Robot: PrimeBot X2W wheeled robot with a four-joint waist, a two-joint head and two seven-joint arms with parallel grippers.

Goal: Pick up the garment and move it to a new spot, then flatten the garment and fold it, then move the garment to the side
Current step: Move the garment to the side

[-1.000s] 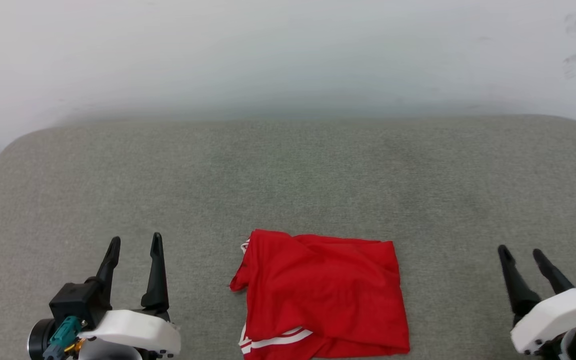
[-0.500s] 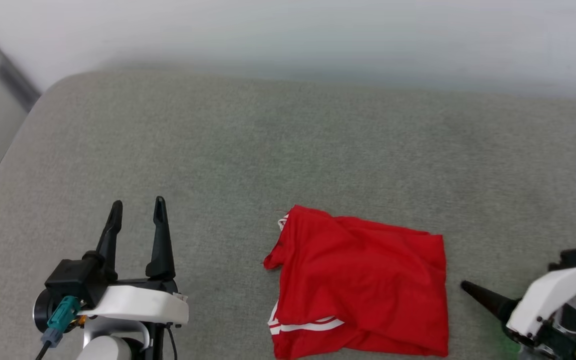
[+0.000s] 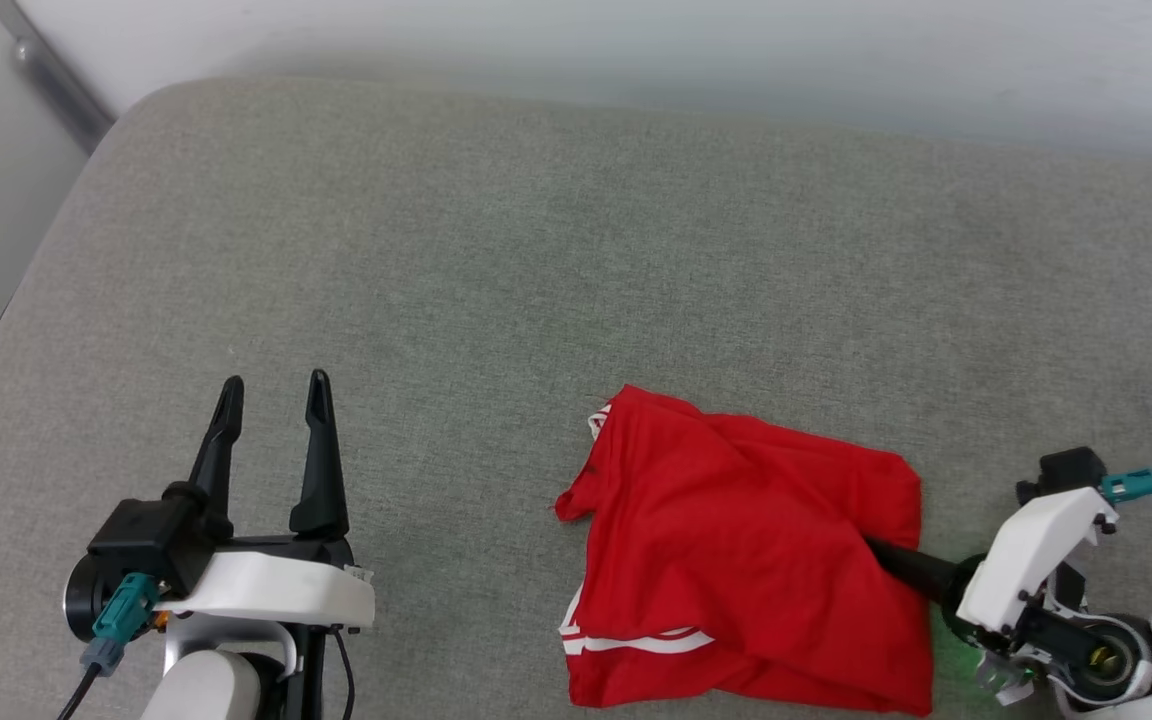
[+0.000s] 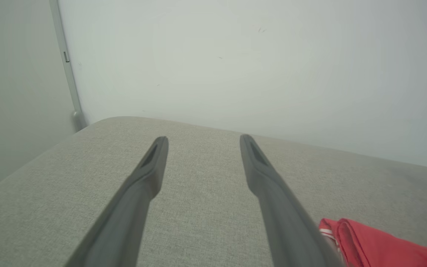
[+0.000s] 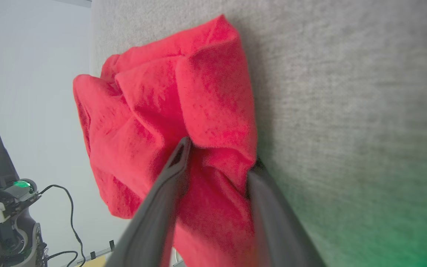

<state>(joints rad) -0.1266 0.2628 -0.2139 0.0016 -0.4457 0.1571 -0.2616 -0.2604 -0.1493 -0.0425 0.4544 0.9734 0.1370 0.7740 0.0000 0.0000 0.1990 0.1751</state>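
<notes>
Garment (image 3: pixel 736 540) is lying loosely folded over and wrinkled on the grey cushion (image 3: pixel 436 250), near the front, right of centre, inside no container. Right gripper (image 5: pixel 219 155) is straddling a fold at its right edge; can't tell if it's pinching. Left gripper (image 3: pixel 271 390) is hanging open, well apart. This is fitting 2 stages: pickup for relocating, or the final move aside.

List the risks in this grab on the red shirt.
1. The right pincer straddles only one thick fold at the red shirt's edge; a lift could let the rest unfold or slip.
2. One finger runs under the fabric, close against the grey cushion, and may snag it.
3. The left pincer stands open, apart from the shirt, giving no support.
</notes>
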